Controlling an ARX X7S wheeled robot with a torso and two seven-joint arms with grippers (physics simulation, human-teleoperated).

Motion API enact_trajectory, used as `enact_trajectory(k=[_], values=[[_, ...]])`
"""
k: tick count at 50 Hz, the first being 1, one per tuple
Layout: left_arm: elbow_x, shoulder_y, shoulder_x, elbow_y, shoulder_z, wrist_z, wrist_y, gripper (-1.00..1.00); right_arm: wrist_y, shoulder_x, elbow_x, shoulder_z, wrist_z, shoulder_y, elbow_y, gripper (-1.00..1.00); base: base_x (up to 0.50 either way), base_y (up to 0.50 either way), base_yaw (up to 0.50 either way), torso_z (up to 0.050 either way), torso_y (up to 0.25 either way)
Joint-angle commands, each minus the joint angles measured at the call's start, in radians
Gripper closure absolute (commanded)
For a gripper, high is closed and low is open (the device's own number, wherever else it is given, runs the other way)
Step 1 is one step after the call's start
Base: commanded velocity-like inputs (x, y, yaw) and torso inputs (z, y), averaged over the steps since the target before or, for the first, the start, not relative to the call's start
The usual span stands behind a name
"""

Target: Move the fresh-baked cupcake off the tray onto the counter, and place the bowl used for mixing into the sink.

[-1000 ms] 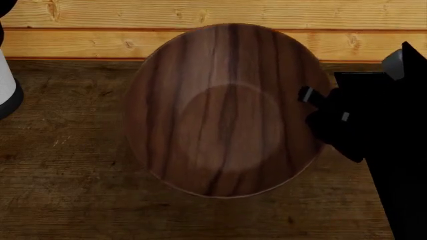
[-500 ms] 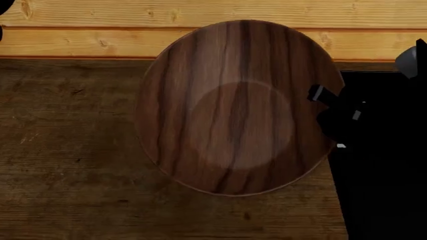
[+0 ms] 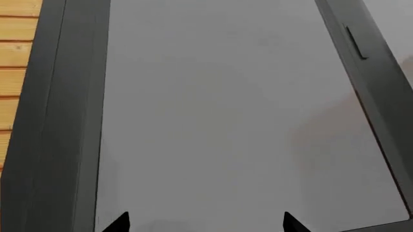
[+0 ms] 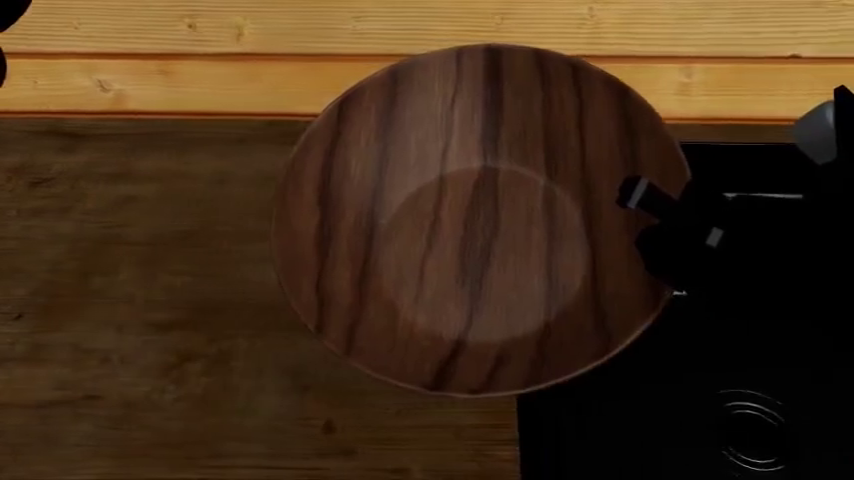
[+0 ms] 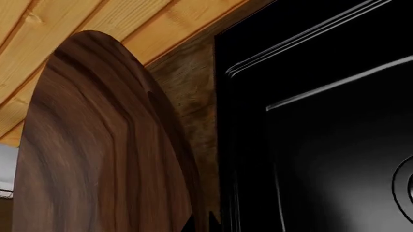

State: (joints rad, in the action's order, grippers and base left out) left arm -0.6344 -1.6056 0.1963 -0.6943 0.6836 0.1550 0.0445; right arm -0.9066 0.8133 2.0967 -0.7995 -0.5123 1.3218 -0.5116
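Kitchen: wood counter (image 4: 147, 300), black sink (image 4: 627, 440)

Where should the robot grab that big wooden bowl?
By its thin rim, on the side toward the sink. The bowl is far too wide to span, so pinching the edge works best, as the right gripper is doing there.

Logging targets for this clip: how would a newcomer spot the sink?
Follow the dark wood counter to the robot's right, past the big wooden bowl. The sink is the black recessed basin there, told apart by its stepped ledge and round ringed drain.
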Motion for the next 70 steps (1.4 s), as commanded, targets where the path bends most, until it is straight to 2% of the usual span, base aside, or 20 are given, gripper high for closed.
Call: enact_trajectory(k=[1, 6, 31, 70], values=[[0.0, -0.005, -0.001, -0.004, 0.001, -0.001, -0.001, -1.0, 0.019, 0.01, 0.004, 0.017, 0.015, -0.019, 0.019, 1.0, 0.0, -0.38, 0.0, 0.0, 0.0], [-0.002, -0.002, 0.0, 0.001, 0.001, -0.001, 0.0, -1.0, 0.039, 0.034, 0.026, 0.03, -0.014, -0.048, 0.065, 1.0, 0.0, -0.37, 0.0, 0.0, 0.002], [-0.004, -0.001, 0.002, 0.005, 0.003, 0.002, -0.001, -1.0, 0.037, 0.019, -0.025, 0.02, 0.035, -0.026, 0.03, 1.0, 0.0, -0.37, 0.0, 0.0, 0.0], [-0.006, -0.006, -0.001, -0.004, 0.006, -0.002, 0.004, -1.0, 0.054, 0.021, -0.002, 0.031, 0.024, -0.055, 0.062, 1.0, 0.0, -0.15, 0.0, 0.0, 0.0]])
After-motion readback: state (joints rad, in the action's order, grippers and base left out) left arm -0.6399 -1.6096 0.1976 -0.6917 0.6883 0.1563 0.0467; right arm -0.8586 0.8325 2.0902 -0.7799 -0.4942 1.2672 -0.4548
